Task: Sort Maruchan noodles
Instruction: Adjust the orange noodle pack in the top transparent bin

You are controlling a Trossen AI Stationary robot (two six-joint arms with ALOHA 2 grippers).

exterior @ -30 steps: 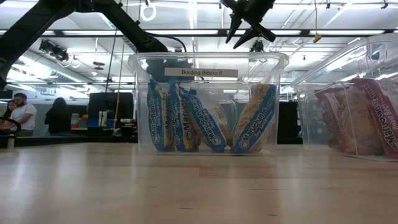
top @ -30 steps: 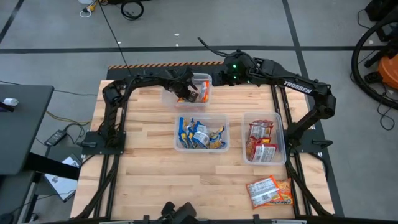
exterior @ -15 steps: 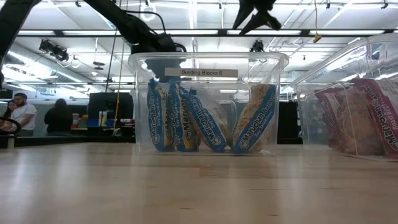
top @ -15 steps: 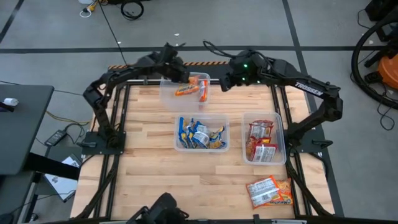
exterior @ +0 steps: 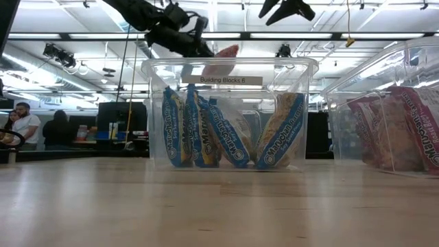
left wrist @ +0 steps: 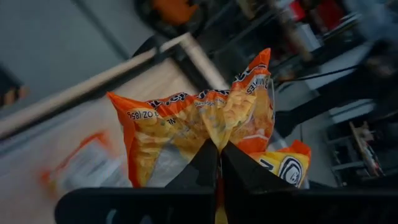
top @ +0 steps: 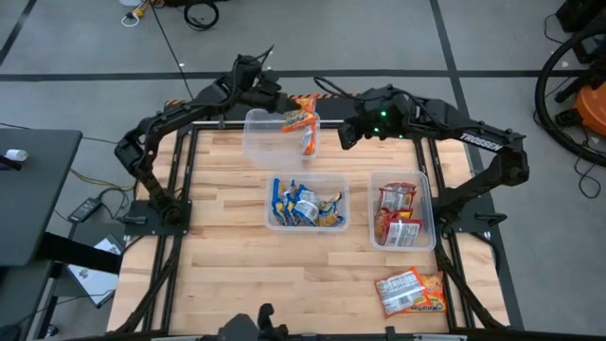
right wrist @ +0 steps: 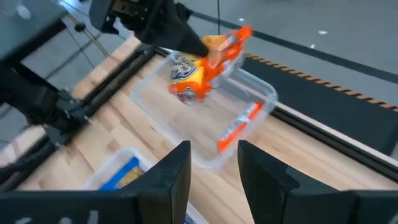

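Observation:
My left gripper (top: 280,108) is shut on an orange-yellow Maruchan packet (top: 297,120) above the clear far tub (top: 258,144). Behind that packet shows a second orange one (left wrist: 285,165); I cannot tell whether it is held too. Another orange packet (top: 309,141) lies against the tub's right wall. My right gripper (top: 345,135) hovers open at the far edge, right of that tub, with nothing between its fingers (right wrist: 173,171). Blue packets stand on edge in the middle tub (top: 306,204). Red-white ones lie in the right tub (top: 401,212). My left gripper pinches the orange-yellow packet between its two shut fingers at a crumpled part near one edge (left wrist: 214,132). The fingers come from the table's far left, slanting down. The packet sticks out past the fingertips (right wrist: 193,45) and hangs tilted, lifted clear above the far tub.
Two loose packets (top: 410,292) lie on the bare wood at the near right corner. The three tubs fill the table's far and middle parts. Bare wood shows on the near left (top: 227,275). People sit in the room beyond the table (exterior: 24,123).
My left gripper has risen out of the far tub toward the far edge and tipped from pointing steeply down to nearly level. It stays shut, and the orange packet has been lifted clear of the tub. My right gripper has drifted a little toward the table's right and rolled.

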